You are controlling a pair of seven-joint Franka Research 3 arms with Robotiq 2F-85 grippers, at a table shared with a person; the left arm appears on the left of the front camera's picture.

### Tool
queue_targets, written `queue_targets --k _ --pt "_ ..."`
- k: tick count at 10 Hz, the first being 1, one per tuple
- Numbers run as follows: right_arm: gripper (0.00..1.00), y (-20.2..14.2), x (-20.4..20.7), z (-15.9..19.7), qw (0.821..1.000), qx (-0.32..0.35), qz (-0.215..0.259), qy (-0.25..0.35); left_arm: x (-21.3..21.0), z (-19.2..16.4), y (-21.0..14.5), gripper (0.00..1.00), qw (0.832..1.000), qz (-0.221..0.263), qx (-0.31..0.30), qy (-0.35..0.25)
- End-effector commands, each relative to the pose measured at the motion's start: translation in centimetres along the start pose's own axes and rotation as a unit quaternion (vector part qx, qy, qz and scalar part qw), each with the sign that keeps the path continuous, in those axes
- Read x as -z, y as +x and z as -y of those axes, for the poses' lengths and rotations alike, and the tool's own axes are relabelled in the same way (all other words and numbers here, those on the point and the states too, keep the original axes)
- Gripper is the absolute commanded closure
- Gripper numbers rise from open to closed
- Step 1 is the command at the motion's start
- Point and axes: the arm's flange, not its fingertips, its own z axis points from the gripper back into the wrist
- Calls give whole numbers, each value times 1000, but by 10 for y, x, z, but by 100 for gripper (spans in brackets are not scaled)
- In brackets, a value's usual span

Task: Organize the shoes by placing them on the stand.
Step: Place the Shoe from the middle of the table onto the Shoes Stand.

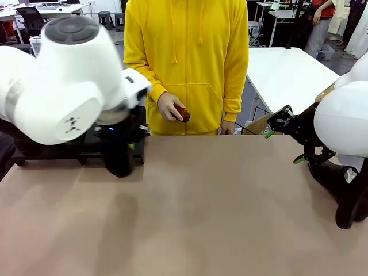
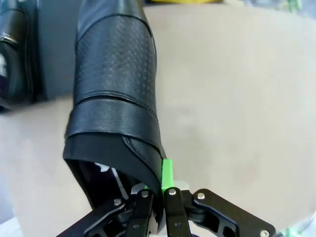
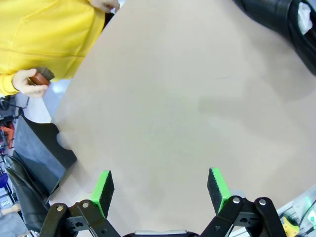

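Left arm: fat, round and white, with a grey cap on top and a tiny black mark on its side. Right arm: white and round like a ball. Left hand: black bars joined by shiny silver screws, one bright green pad. Right hand: black too, with two green pads and silver screws. Person: yellow hoodie with strings, a front pocket and long sleeves.

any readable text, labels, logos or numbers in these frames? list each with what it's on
No words or numbers can be read.
Left arm: a small black emblem on the white casing, a figure-like mark with no letters.
Shoe pinched in the left end effector: no brand or size print visible.
Background items: too small and blurred to read.
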Motion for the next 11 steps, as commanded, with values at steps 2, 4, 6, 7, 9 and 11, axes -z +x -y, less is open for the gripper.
queue_targets --k 2,4,6,7,9,11 --pt "0 2 0 0 1000 -11 2 4 34 -36 49 100 995 86 -28 41" --pt "0 2 0 0 1000 -11 2 4 46 -45 72 100 993 102 -24 58" --pt "0 2 0 0 1000 -11 2 4 68 -52 89 100 991 101 -3 85" --pt "0 2 0 0 1000 -11 2 4 80 -56 94 100 990 99 4 98" --pt "0 2 0 0 1000 -11 2 4 102 -61 102 100 989 95 17 114" --pt "0 2 0 0 1000 -11 2 4 116 -68 104 100 989 87 27 118"
